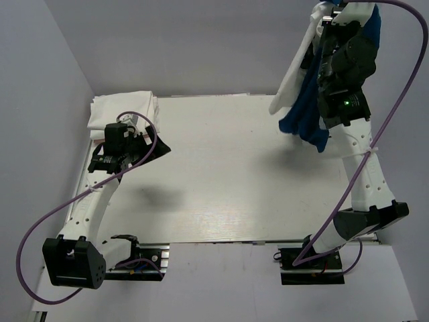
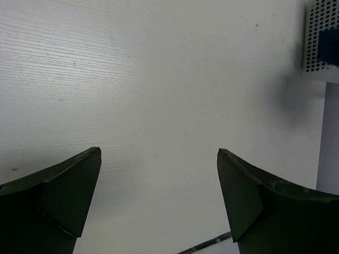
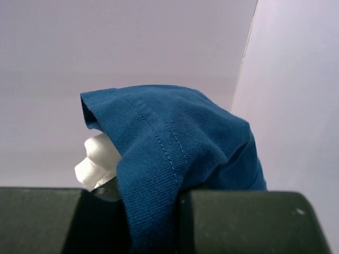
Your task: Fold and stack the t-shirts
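High above the table's far right corner, my right gripper (image 1: 333, 15) is shut on a royal blue t-shirt (image 1: 305, 122) that hangs down beside the arm. A white t-shirt (image 1: 295, 72) hangs along with it. In the right wrist view the blue t-shirt's stitched hem (image 3: 159, 143) is pinched in my right gripper (image 3: 153, 211), and a bit of the white t-shirt (image 3: 95, 161) shows behind it. Folded white t-shirts (image 1: 124, 107) lie stacked at the far left corner. My left gripper (image 1: 155, 149) (image 2: 159, 153) stands open over bare table just in front of that stack, with nothing in it.
The white table (image 1: 234, 181) spreads between the arms. In the left wrist view a white perforated part of my right arm shows at the top right, with a bit of the blue (image 2: 329, 46) t-shirt. Purple cables loop off both arms.
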Robot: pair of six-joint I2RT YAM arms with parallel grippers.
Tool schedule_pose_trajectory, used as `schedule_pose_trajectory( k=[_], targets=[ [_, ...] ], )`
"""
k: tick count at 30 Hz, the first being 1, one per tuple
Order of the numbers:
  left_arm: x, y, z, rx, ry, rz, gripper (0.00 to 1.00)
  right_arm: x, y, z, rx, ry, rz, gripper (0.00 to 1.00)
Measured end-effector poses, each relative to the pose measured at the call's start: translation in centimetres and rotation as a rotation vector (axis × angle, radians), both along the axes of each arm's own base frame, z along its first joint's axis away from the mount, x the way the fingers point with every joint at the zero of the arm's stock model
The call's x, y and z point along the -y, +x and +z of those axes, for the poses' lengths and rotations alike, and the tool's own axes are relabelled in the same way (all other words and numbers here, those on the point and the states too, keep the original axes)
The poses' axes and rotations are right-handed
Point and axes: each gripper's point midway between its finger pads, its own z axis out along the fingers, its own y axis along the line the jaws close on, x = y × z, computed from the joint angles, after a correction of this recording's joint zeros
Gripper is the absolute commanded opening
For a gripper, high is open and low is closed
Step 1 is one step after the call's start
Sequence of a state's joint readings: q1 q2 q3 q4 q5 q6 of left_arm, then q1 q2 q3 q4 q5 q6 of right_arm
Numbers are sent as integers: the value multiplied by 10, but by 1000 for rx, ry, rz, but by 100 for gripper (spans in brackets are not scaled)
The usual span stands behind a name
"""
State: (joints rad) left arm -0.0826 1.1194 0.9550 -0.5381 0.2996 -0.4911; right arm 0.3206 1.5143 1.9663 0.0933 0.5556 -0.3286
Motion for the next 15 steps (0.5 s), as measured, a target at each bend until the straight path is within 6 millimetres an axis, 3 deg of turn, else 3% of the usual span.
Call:
schedule_pose_trajectory(
  k=[8, 12, 15],
  targets=[
    [0, 0, 0, -1, -1, -1, 100, -9, 1, 6, -3, -27, 47, 0],
    [0, 0, 0, -2, -2, -1, 100, -25, 3, 3, -18, -22, 140, 0],
    [0, 0, 0, -2, -2, 1, 100, -51, 4, 4, -44, -43, 270, 0]
  ],
)
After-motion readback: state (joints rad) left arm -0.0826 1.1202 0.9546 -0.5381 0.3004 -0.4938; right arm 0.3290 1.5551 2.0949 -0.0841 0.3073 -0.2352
